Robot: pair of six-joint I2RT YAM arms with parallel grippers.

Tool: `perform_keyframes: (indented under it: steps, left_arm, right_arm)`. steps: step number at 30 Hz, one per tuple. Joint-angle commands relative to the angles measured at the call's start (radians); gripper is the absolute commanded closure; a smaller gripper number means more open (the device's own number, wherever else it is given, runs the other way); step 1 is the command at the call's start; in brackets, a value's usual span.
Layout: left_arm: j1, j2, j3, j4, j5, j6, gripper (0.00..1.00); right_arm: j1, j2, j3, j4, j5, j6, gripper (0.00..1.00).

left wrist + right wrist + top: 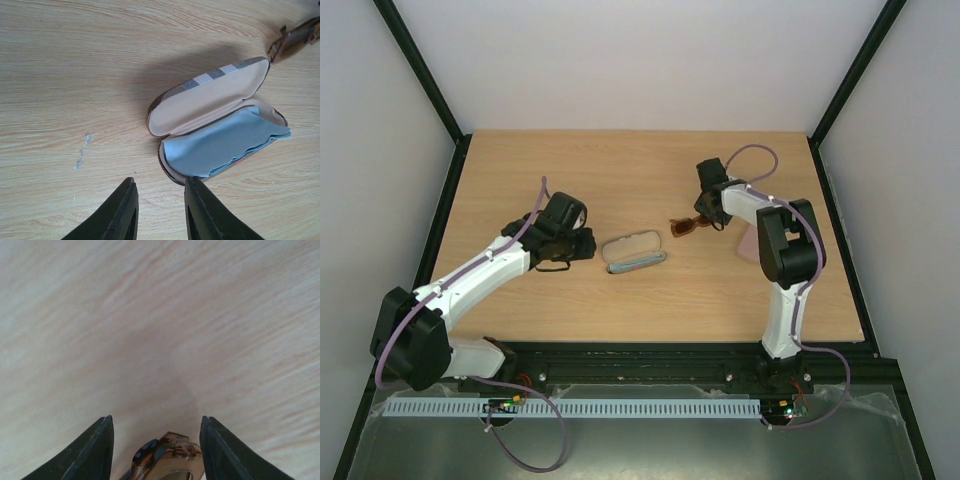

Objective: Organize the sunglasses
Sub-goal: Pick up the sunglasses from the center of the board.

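The reddish-brown plastic sunglasses (685, 227) lie on the table right of centre. My right gripper (706, 213) is open and straddles their right end. In the right wrist view the frame's corner (170, 455) sits between the fingers without touching them, and the gripper (156, 422) is open. My left gripper (583, 244) is open and empty just left of an open plaid case (633, 250). A thin black wire shape (552, 265), the gripper's own cable, shows under the left wrist. The left wrist view shows the gripper (160, 185), the case (210, 102) and the brown pair (295, 40).
A light blue cloth (225, 145) lies in the case's lower half, and the beige lid lies open. A flat pink case (748, 243) lies partly hidden behind the right arm. The table's black rim (450, 200) runs along both sides.
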Motion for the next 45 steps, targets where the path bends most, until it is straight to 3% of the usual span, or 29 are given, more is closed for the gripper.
perform_keyframes:
  steps: [1, 9, 12, 15, 18, 25, 32, 39, 45]
  left_arm:
    - [0.007, -0.006, -0.004, 0.001, 0.012, 0.016, 0.71]
    - [0.007, 0.01, -0.002, 0.014, 0.029, 0.025, 0.71]
    - [0.007, 0.008, -0.012, 0.021, 0.035, 0.025, 0.71]
    - [0.008, 0.008, -0.02, 0.029, 0.041, 0.027, 0.71]
    - [0.007, 0.01, -0.025, 0.033, 0.046, 0.028, 0.71]
    - [0.007, 0.013, -0.036, 0.046, 0.058, 0.035, 0.71]
    - [0.007, 0.003, -0.046, 0.048, 0.063, 0.037, 0.71]
    - [0.008, -0.004, -0.048, 0.048, 0.063, 0.034, 0.7]
    - [0.008, -0.012, -0.044, 0.051, 0.063, 0.022, 0.7]
  right_arm:
    - [-0.003, -0.089, -0.082, -0.045, -0.039, -0.136, 0.56]
    - [-0.002, -0.188, -0.183, -0.052, -0.164, -0.303, 0.64]
    - [0.008, -0.213, -0.181, -0.091, -0.173, -0.352, 0.72]
    - [0.023, -0.226, -0.173, -0.132, -0.108, -0.357, 0.58]
    - [0.05, -0.232, -0.166, -0.17, -0.021, -0.335, 0.55]
    - [0.11, -0.182, -0.136, -0.223, 0.07, -0.253, 0.66]
    - [0.129, -0.165, -0.117, -0.243, 0.111, -0.198, 0.88]
    - [0.129, -0.169, -0.109, -0.252, 0.132, -0.196, 0.98]
    - [0.131, -0.24, -0.124, -0.232, 0.129, -0.198, 0.99]
